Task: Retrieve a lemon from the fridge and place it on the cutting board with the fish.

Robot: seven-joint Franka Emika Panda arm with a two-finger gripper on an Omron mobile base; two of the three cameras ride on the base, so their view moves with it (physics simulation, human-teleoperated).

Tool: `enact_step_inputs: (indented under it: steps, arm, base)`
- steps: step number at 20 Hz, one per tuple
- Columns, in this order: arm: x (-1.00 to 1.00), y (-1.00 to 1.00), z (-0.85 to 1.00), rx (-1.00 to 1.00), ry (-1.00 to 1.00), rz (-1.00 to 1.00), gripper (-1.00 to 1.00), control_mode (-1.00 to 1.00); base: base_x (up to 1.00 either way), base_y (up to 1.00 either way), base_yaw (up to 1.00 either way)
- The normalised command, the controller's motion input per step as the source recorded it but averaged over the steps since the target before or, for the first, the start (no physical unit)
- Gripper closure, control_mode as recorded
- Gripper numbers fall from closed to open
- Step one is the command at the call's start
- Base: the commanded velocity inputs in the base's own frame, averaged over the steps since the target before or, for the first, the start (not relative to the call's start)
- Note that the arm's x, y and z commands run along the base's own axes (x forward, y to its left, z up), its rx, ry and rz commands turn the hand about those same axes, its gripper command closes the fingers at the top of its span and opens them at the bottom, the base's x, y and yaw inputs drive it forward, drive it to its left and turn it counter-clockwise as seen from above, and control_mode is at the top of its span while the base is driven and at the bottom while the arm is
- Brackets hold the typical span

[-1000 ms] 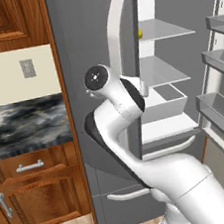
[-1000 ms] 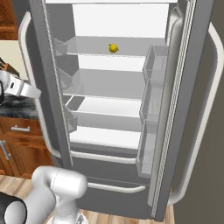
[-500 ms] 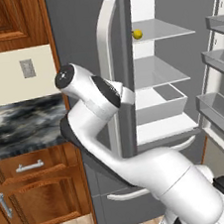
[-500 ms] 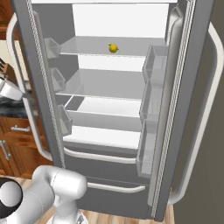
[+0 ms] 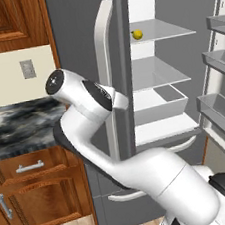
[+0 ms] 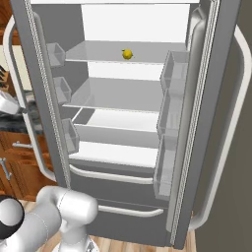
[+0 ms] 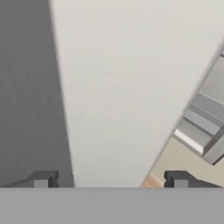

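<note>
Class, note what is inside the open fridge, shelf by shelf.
Inside the fridge, the lemon sits on the top glass shelf. The lower shelves and door bins look bare; the drawers' contents are hidden.

The fridge [image 6: 216,123] has a matt grey skin that looks like painted or brushed metal, and its long curved handle [image 5: 107,75] is smooth white plastic with a soft sheen. Inside, the back wall is plain white and matt, while the glass shelf [image 6: 123,58] and the door bins [image 6: 170,115] look clear and faintly glossy. The lemon [image 6: 127,54] toward that shelf's front edge is bright yellow; its skin texture is too small to tell, perhaps slightly dull. The cabinets [image 5: 30,195] are reddish-brown wood with visible grain and a satin finish, with small metallic pulls. The countertop [image 5: 16,129] is polished dark marbled stone. The arm [image 5: 143,175] is glossy white plastic with dark joints.
</note>
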Motion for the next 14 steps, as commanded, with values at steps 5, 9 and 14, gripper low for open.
enact_step_inputs:
  steps: [5,9,14]
  arm:
    - [-0.13,0.26,-0.20,-0.13,0.06,0.01,-1.00,-1.00]
    - [-0.86,0.01,0.00,-0.08,0.01,0.00,-1.00,-1.00]
    - [-1.00,-0.09,0.03,0.00,-0.03,0.00,-1.00,-1.00]
  base:
    - [0.00,0.00,0.00]
    - [0.00,0.00,0.00]
    - [0.00,0.00,0.00]
